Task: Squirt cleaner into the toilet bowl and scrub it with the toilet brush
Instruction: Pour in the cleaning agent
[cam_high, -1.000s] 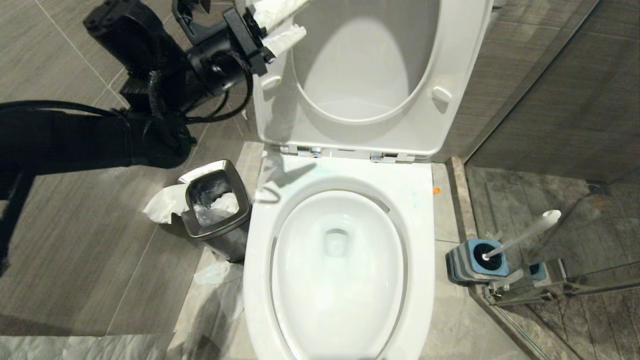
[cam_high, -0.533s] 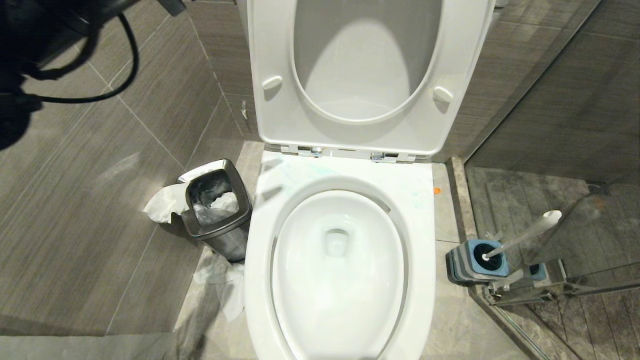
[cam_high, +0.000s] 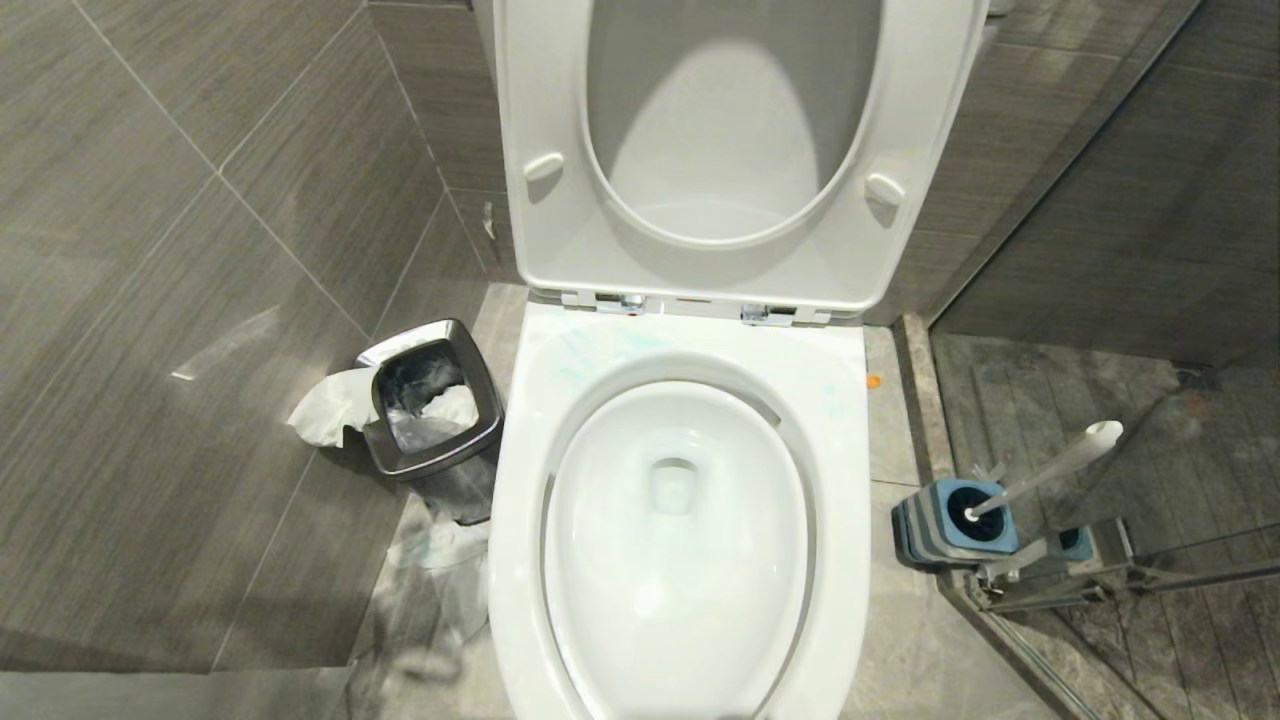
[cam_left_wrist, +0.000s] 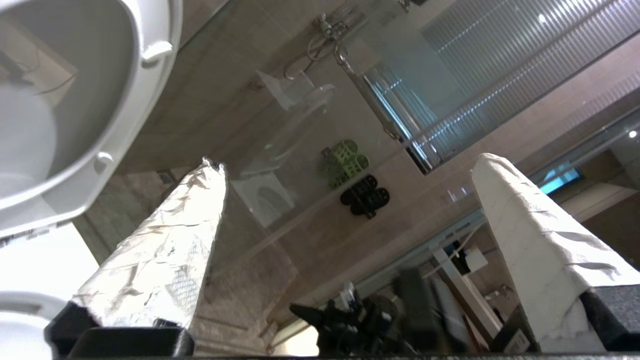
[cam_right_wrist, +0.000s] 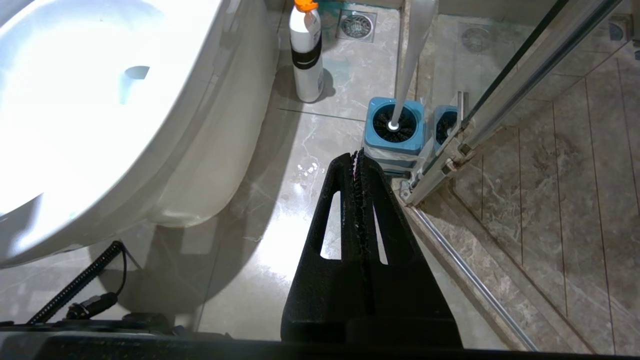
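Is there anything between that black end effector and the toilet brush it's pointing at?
Nothing visible does. The right end effector, shut, hangs above bare floor short of the toilet brush, which stands in its blue holder beside the glass door frame.

The toilet bowl (cam_high: 675, 540) sits open (seat raised), the toilet brush (cam_high: 1050, 468) in its holder (cam_high: 950, 520) right, a steel bin (cam_high: 432, 410) left.

The toilet bowl (cam_high: 680, 560) is cut off at the head view's lower edge. The toilet brush (cam_high: 1040, 470) hides its bristle head inside the holder (cam_high: 950, 520). Neither hand shows there.
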